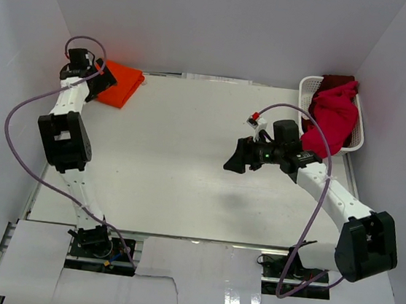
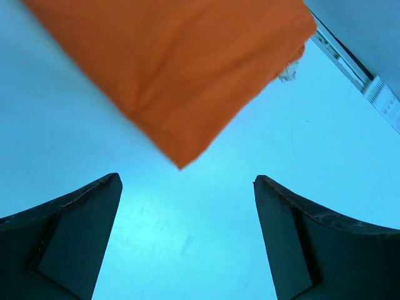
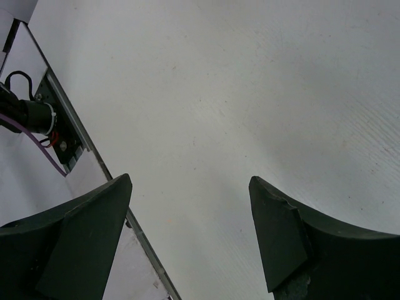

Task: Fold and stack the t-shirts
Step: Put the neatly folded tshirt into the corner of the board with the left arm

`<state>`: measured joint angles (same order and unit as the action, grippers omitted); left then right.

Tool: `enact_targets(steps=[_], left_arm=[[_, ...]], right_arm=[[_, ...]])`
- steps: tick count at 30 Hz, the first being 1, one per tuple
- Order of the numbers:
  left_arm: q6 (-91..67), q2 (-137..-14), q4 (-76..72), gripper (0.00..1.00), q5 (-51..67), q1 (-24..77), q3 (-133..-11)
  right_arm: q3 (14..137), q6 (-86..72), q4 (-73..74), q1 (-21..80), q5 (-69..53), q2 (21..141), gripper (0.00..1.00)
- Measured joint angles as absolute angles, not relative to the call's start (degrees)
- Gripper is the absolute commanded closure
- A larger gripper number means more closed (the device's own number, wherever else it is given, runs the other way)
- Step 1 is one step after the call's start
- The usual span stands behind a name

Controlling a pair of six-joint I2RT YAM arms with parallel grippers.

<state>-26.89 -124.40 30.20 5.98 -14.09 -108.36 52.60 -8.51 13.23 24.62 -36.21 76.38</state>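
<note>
A bright orange t-shirt (image 1: 120,84) lies folded at the table's far left corner; in the left wrist view this orange t-shirt (image 2: 181,69) fills the top of the picture. My left gripper (image 1: 102,80) (image 2: 187,181) hovers at its near edge, open, with nothing between its fingers (image 2: 81,237). A crimson-magenta t-shirt (image 1: 333,117) spills over the front of the white basket (image 1: 310,85) at the far right, with a dark red one (image 1: 337,81) behind it. My right gripper (image 1: 233,161) (image 3: 189,181) is open and empty over bare table, left of the basket.
White walls close in the table on the left, back and right. The basket's rim stands against the right wall. In the right wrist view a metal rail (image 3: 69,125) and a cable (image 3: 28,134) run along the table's edge.
</note>
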Motion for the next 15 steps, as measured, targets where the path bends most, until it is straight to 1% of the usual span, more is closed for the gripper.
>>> enact_targets(steps=[5, 9, 15], left_arm=[[-24.7, -109.3, 31.3, 0.02, 4.3, -14.1, -98.1], [-23.8, -95.9, 30.3, 0.02, 5.1, -14.2, -87.2], [-22.0, -74.0, 29.4, 0.02, 8.1, -14.1, -67.3]], right_arm=[[52.6, -8.4, 13.9, 24.9, -36.1, 73.5, 0.18], [51.5, -8.4, 14.1, 25.3, -35.7, 70.8, 0.18], [46.4, -9.1, 15.1, 26.2, -34.6, 64.9, 0.18]])
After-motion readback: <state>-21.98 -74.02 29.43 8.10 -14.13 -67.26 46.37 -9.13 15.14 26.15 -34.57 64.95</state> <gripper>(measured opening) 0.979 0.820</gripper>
